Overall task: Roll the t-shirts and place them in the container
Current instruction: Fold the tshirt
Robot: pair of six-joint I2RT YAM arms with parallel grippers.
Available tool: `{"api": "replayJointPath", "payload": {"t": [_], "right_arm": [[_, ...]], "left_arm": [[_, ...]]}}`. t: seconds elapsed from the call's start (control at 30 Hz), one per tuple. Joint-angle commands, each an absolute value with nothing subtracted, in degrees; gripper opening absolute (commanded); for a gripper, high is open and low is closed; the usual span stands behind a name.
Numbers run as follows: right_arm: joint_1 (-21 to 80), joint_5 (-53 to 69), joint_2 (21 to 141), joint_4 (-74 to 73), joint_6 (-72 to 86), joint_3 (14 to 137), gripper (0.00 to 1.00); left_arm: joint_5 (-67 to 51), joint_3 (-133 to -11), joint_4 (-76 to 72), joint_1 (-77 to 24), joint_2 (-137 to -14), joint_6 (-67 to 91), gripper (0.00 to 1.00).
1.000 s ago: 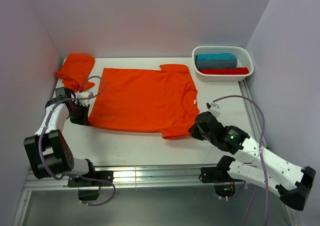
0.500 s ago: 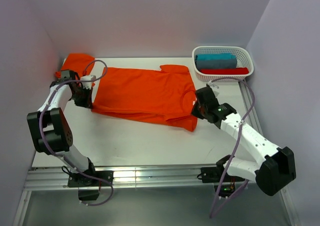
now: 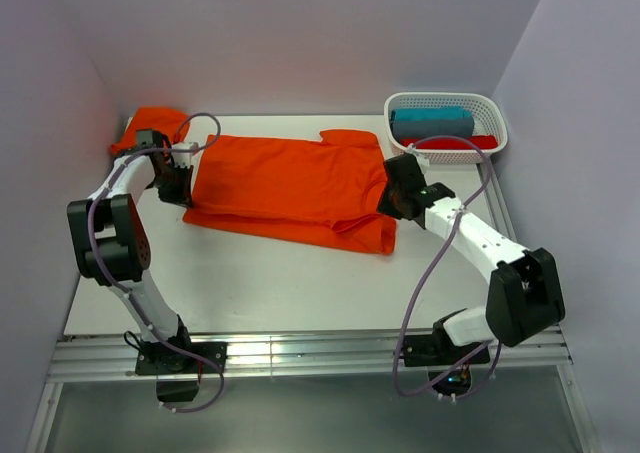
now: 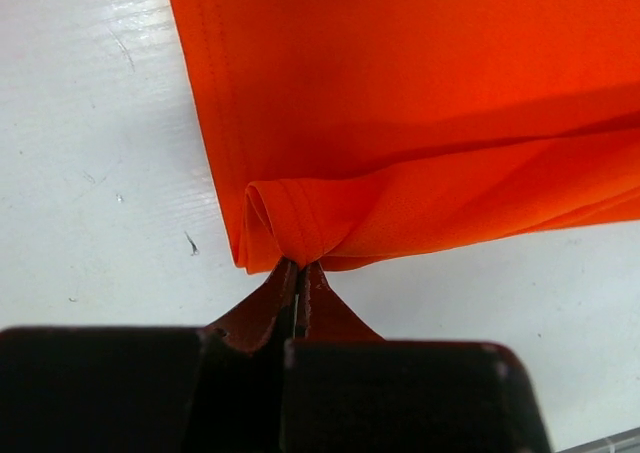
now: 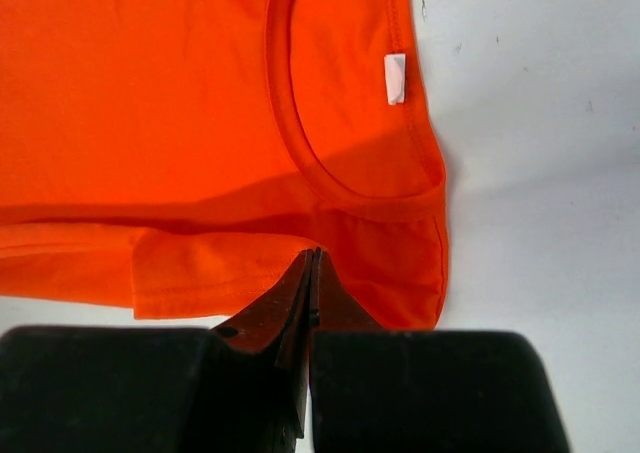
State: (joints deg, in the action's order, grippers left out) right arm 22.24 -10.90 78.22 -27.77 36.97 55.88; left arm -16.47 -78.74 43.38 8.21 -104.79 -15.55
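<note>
Two end effectors hold the spread t-shirt (image 3: 290,178), which lies on the counter (image 3: 280,283) between them. The left end effector (image 4: 297,273) is clamped on the turned-over hem corner, and the right end effector (image 5: 312,263) is clamped on the doubled edge at the shoulder end. The fabric appears thin, light and limp and likely sags wherever unsupported. Pinch doubled hems at both ends, level, so the fold runs straight. A second t-shirt (image 3: 150,128) lies bunched just beyond the left end effector.
</note>
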Motion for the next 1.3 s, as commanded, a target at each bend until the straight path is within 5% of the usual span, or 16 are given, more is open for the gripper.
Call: {"api": "replayJointPath", "payload": {"t": [0.0,1.07,1.27], "right_arm": [[21.4,-11.2,79.7,-25.1,35.4,59.0,0.00],[17.9,-11.2,92.5,-21.4,33.5,65.8,0.00],[17.6,-10.9,94.0,-21.4,33.2,66.9,0.00]], "left_arm": [[-14.9,-81.6,41.5,8.1,-106.0,-13.5,0.00],[-12.8,-85.2,38.8,7.5,-111.6,-9.5,0.01],[-12.7,-85.8,38.4,7.5,-112.1,-8.8,0.18]]}}
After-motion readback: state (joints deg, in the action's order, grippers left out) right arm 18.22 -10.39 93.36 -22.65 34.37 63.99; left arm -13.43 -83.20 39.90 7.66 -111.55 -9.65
